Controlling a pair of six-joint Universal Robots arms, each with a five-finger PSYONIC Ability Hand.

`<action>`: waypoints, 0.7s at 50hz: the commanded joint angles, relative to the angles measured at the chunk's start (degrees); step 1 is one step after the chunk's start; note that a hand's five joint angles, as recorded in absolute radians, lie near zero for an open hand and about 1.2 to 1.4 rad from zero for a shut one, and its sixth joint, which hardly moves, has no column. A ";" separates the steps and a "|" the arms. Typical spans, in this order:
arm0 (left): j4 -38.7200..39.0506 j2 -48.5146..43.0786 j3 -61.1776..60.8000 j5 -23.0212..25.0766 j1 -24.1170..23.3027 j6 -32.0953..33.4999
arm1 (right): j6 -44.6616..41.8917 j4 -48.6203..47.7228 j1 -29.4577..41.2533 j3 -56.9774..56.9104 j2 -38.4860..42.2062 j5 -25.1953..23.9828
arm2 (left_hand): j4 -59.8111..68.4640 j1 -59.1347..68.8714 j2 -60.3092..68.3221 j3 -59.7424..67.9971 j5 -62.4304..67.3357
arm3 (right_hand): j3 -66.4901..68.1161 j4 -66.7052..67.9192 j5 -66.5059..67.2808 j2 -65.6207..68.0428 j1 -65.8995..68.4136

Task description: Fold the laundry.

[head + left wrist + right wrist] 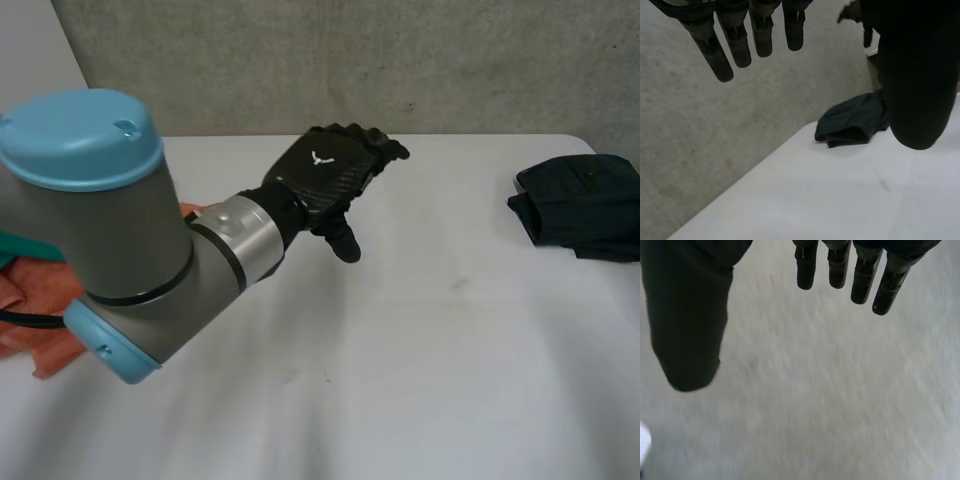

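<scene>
Orange crumpled cloth [25,310] at 9 o'clock: probably light and floppy, so pinch a corner. Both left hand [325,175] and right hand [687,315] spread, empty.

My left arm [160,250] comes in from the near left, its big grey joint and light-blue cap [80,135] close under the head camera, the forearm angled toward the middle. The left hand [322,178] is turned back-up, fingers [375,140] stretched forward, thumb [345,243] hanging below, holding nothing. Its wrist view confirms straight fingers set apart from the thumb. My right hand [687,315] is relaxed too, fingers straight, thumb apart, nothing between them
</scene>
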 commanded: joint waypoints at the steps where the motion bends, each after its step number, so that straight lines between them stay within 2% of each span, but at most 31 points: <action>1: 0.94 4.54 -0.50 -6.86 6.13 0.48 | 0.46 -5.21 12.15 19.45 -13.79 -15.52 | 2.46 3.60 2.44 2.68 2.27 | -2.16 -3.64 -3.58 -2.73 -2.14; 2: 1.12 4.98 -0.41 -8.61 7.54 0.57 | 0.55 -4.68 13.12 21.38 -14.59 -17.98 | 2.29 3.43 2.28 2.51 2.11 | -2.16 -3.64 -3.58 -2.73 -2.14; 3: 1.64 5.42 -0.41 -12.20 10.60 0.83 | 0.64 -3.02 14.96 25.23 -16.34 -22.88 | 1.95 3.09 1.94 2.17 1.77 | -2.16 -3.64 -3.58 -2.73 -2.14; 6: 2.52 5.43 -0.32 -16.18 15.10 1.62 | 0.46 1.46 16.99 30.09 -18.81 -29.41 | 1.45 2.59 1.44 1.67 1.27 | -2.16 -3.64 -3.58 -2.73 -2.14; 7: 2.96 5.25 -0.06 -17.32 18.33 3.37 | -0.06 5.22 18.04 32.89 -20.73 -33.00 | 1.28 2.42 1.27 1.50 1.10 | -2.16 -3.64 -3.58 -2.73 -2.14; 10: 3.23 4.03 0.12 -17.42 23.71 8.90 | -0.85 12.25 20.06 36.16 -23.03 -35.75 | 0.11 1.25 0.09 0.33 -0.07 | -2.16 -3.64 -3.58 -2.73 -2.14; 11: 3.23 1.93 0.29 -17.59 27.38 14.06 | -1.29 13.85 20.60 36.69 -23.29 -35.76 | -0.57 0.57 -0.58 -0.35 -0.75 | -2.16 -3.64 -3.58 -2.73 -2.14; 16: 3.75 -6.25 1.96 -19.17 36.81 30.26 | -6.12 18.87 22.27 39.86 -23.47 -35.32 | -1.75 -0.61 -1.76 -1.53 -1.93 | -2.16 -3.64 -3.58 -2.73 -2.14; 19: 3.84 -11.42 3.71 -22.59 39.18 38.33 | -9.99 19.05 22.01 42.14 -23.30 -34.88 | -1.92 -0.78 -1.93 -1.70 -2.10 | -2.16 -3.64 -3.58 -2.73 -2.14; 23: 4.89 -16.44 5.30 -26.29 40.16 42.58 | -12.89 19.40 21.48 43.20 -23.30 -34.88 | -1.42 -0.28 -1.43 -1.20 -1.60 | -2.16 -3.64 -3.58 -2.73 -2.14; 25: 6.03 -16.90 5.31 -26.74 40.51 42.67 | -12.98 19.49 21.48 43.38 -23.21 -34.97 | 2.10 3.24 2.08 2.32 1.91 | -2.16 -3.64 -3.58 -2.73 -2.14; 26: 6.73 -16.90 5.13 -26.74 40.60 42.67 | -12.98 19.49 21.48 43.64 -23.21 -34.97 | 7.61 8.75 7.60 7.83 7.43 | -2.16 -3.64 -3.58 -2.73 -2.14; 27: 8.48 -16.72 4.78 -26.74 40.34 42.41 | -12.98 19.40 21.48 43.73 -23.30 -34.88 | 25.99 27.13 25.97 26.21 25.81 | -2.16 -3.64 -3.58 -2.73 -2.14; 29: 10.42 -16.37 4.43 -26.74 39.81 41.97 | -12.98 19.40 21.48 43.99 -23.21 -34.88 | 48.25 49.39 48.23 48.46 48.06 | -2.16 -3.64 -3.58 -2.73 -2.14; 30: 12.26 -15.50 3.99 -26.65 39.11 40.84 | -12.98 19.40 21.48 44.08 -23.30 -34.88 | 65.51 66.65 65.49 65.73 65.33 | -2.16 -3.64 -3.58 -2.73 -2.14; 33: 15.17 -12.51 3.20 -26.56 36.83 37.50 | -12.98 19.40 21.57 44.34 -23.21 -34.79 | 65.68 66.82 65.67 65.90 65.50 | -2.16 -3.64 -3.58 -2.73 -2.14; 35: 17.37 -9.61 2.32 -26.56 33.58 33.02 | -12.90 19.40 21.48 44.69 -23.30 -34.35 | 65.68 66.82 65.67 65.90 65.50 | -2.16 -3.64 -3.58 -2.73 -2.14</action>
